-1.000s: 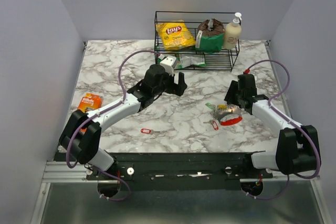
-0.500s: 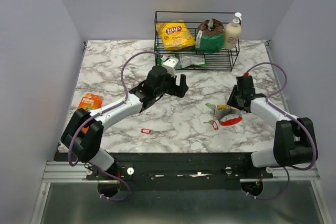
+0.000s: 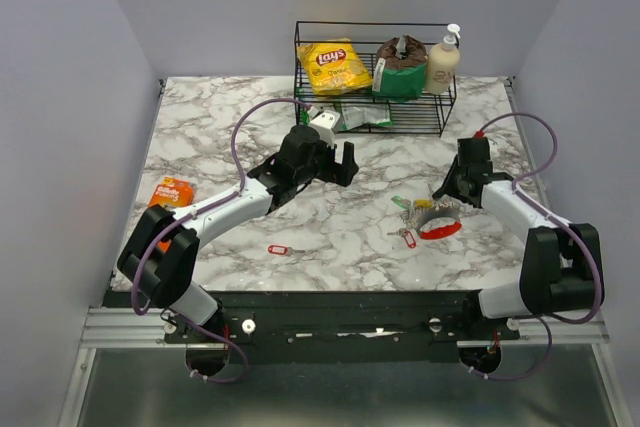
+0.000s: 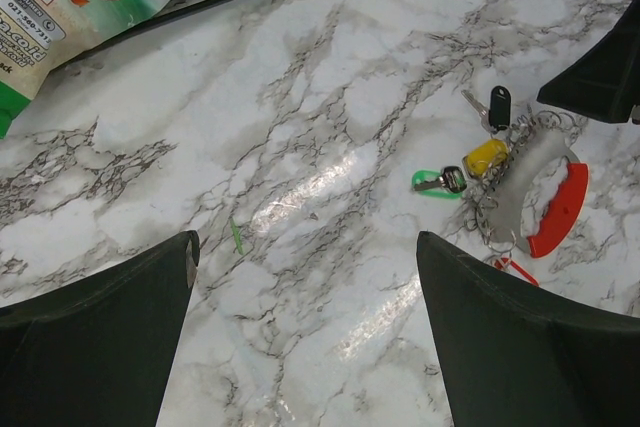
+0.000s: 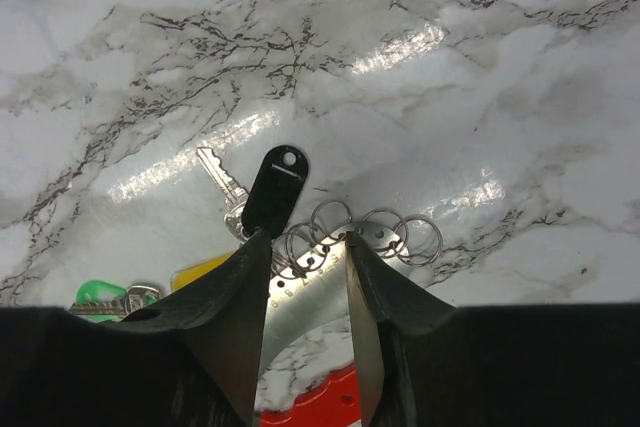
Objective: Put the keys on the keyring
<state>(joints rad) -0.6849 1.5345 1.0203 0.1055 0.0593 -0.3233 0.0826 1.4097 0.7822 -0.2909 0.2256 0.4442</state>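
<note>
Marble tabletop, pale walls. The keyring lies flat at right, its bunch stretched left-right, green key at the left end. The right gripper is closing on its flat piece; the left gripper gapes wide.

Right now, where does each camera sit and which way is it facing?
Top external: above and behind the arms, looking down on the table; both arms show.
Left wrist: on the left gripper, facing the keyring bunch; its open fingers frame the bottom.
Right wrist: over that bunch; its fingers flank the silvery flat piece.
Shared: all show the green-tagged key.
</note>
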